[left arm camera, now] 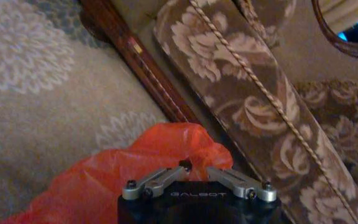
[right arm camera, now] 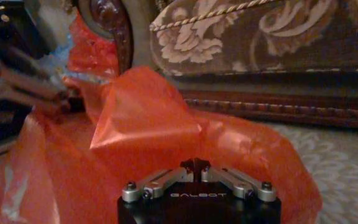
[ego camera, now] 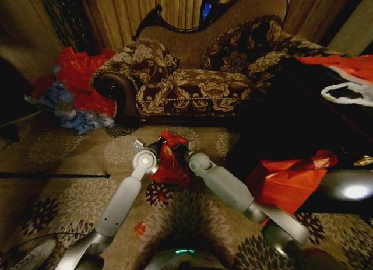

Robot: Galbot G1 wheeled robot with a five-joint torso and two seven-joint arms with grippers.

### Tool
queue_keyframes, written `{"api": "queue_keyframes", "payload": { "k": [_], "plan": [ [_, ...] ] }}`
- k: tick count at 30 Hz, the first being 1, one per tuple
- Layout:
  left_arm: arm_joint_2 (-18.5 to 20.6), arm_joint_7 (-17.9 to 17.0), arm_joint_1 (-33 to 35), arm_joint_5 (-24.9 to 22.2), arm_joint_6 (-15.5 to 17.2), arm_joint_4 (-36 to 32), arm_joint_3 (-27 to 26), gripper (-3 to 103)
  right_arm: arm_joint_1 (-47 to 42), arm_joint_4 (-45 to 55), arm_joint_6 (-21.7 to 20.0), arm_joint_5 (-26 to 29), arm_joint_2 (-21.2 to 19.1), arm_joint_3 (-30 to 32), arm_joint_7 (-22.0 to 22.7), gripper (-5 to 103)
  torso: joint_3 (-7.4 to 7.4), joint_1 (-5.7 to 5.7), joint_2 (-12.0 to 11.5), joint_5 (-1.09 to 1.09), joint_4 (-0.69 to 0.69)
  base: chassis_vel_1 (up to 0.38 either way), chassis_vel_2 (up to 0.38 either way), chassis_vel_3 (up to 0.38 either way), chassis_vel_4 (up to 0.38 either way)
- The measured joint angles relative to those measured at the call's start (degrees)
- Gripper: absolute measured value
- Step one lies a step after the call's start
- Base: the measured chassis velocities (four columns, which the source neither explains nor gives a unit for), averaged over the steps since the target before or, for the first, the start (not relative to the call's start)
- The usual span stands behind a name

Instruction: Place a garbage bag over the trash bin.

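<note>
Red garbage bag (ego camera: 169, 163) hanging upright, left gripper (ego camera: 157, 146) and right gripper (ego camera: 181, 150) clamped on its top.

Red garbage bag (ego camera: 170, 160) hides whatever lies under it.

Glossy red garbage bag (ego camera: 170, 162), brown floral sofa (ego camera: 198, 83) (gold-corded), beige flowered carpet (ego camera: 70, 159)
</note>
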Motion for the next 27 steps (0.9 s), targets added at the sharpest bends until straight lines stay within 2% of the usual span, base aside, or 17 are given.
{"api": "queue_keyframes", "payload": {
  "k": [5, 10, 20, 27],
  "plan": [
    [-0.14, -0.92, -0.09, -0.79, -0.02, -0.55, -1.72, 0, -0.15, -2.07, 0.68, -0.81, 2.52, -0.74, -0.64, 0, 0.00, 0.00, 0.00, 0.01, 0.00, 0.000, 0.000, 0.000, 0.000],
    [-0.21, -1.08, 0.22, -0.83, -0.01, -1.36, -1.73, 0, -0.22, -2.77, 1.05, -1.20, 3.39, -0.74, -1.24, 0, 0.00, 0.00, 0.00, 0.01, -0.01, 0.000, 0.000, 0.000, 0.000],
    [0.05, -1.66, 0.90, -0.83, -0.01, -2.77, -1.65, 0, 0.10, -8.59, 2.59, -3.87, 7.66, 0.44, -3.28, 0, -0.01, 0.00, 0.00, 0.01, 0.00, 0.000, 0.000, 0.000, 0.000],
    [-0.36, -2.14, 1.31, -0.64, -0.01, -3.51, -1.32, 0, -1.15, -11.29, 2.96, -4.96, 7.85, 0.38, -3.86, 0, -0.01, -0.01, 0.00, 0.02, -0.01, 0.000, 0.000, 0.000, 0.000]
  ]
}}
